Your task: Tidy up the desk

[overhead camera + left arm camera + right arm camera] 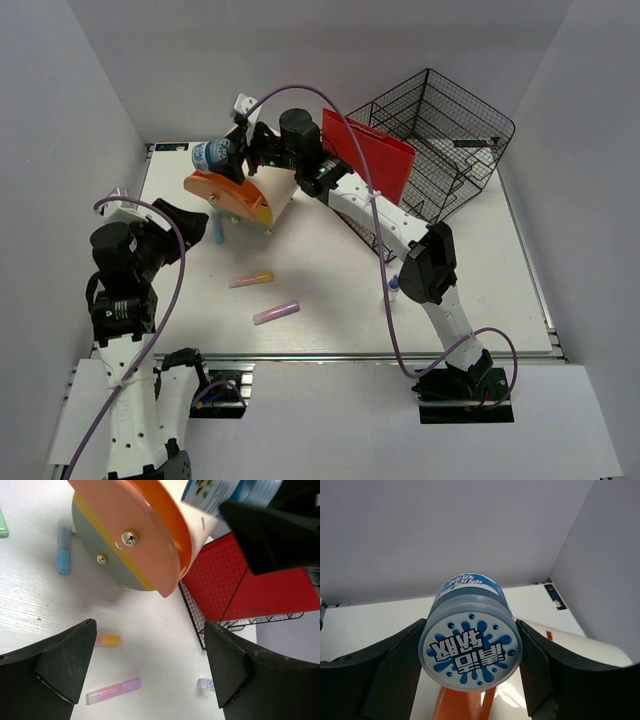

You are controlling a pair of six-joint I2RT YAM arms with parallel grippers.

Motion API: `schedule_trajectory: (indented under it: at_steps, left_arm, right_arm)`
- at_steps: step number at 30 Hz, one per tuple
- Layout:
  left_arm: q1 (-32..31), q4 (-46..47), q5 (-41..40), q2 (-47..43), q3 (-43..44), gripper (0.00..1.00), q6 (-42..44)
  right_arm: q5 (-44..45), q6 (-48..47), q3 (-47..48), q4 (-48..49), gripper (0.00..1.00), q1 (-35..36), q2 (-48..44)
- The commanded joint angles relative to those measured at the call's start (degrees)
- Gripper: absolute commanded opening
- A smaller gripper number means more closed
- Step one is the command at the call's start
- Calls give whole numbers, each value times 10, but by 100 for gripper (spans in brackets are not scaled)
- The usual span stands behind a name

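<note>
On the white desk [470, 300] a round organiser [235, 195] with a peach and orange end lies tilted at the back left. My right gripper [240, 150] is shut on a blue-labelled jar [211, 155] just above its orange rim. In the right wrist view the jar's lid [470, 647] fills the gap between both fingers [395, 670]. My left gripper [198, 224] hangs open and holds nothing, left of the organiser [135, 540]. Below its fingers [65, 665] lie a pink highlighter [114, 691] and an orange one [108, 640].
A black wire basket [450, 135] holding a red folder [372, 155] stands tipped at the back right. A blue highlighter [218, 230] lies beside the organiser. A small clear bottle [394, 288] rests by the right arm. A green item [2, 525] shows at the left edge.
</note>
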Motion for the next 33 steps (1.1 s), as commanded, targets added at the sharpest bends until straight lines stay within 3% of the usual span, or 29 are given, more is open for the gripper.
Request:
schedule_trajectory:
  at_steps: [1,11,28,33]
  left_arm:
    - [-3,3,-8,-5,-14,98,-3]
    - [-3,1,-15,-15,-15,98,-5]
    - [-3,5,-18,-22,-25,98,-6]
    - [-3,2,-19,-22,-23,98,-4]
  right_arm:
    - [49,-24,4,95,0,8,6]
    - [92,-59,-13,132,0,25,37]
    - [116,-68,-35,105,0,29,33]
    - [118,-72,-38,96,25,32,26]
